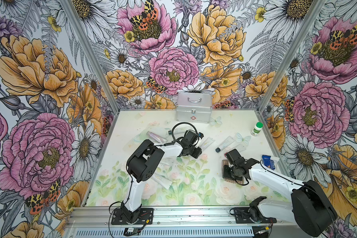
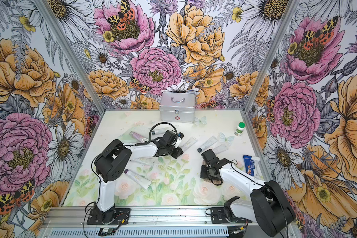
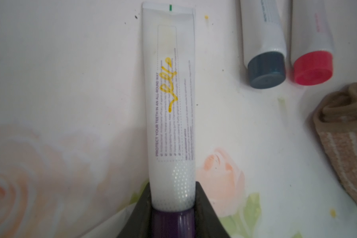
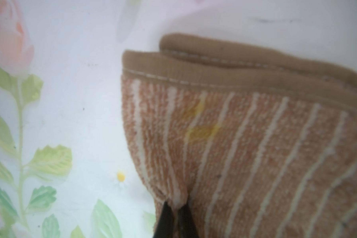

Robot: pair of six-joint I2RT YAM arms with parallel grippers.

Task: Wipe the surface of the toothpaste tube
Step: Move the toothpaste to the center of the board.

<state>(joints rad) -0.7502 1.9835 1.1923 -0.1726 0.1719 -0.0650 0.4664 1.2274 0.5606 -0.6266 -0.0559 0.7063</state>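
Left gripper (image 3: 173, 197): your fingers (image 3: 204, 210) clamp the toothpaste tube (image 3: 169, 92) between them, at its cap end.
Right gripper (image 4: 176, 208): pinches your striped cloth (image 4: 256, 144) at its edge.

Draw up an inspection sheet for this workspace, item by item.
Surface: floral mat, with a few dark specks and yellow spots.
Job's things: toothpaste tube, yellow scribble on it; striped cloth, yellow stain.
Clutter: blue-capped tube, red-capped tube, purple-capped tube, silver case, green-lidded bottle, blue packet.
Grippers: left gripper shut on the toothpaste tube at its cap end; right gripper shut on the striped cloth.
Cables: black cable loop arches over the left wrist.
Surroundings: flower-print walls.
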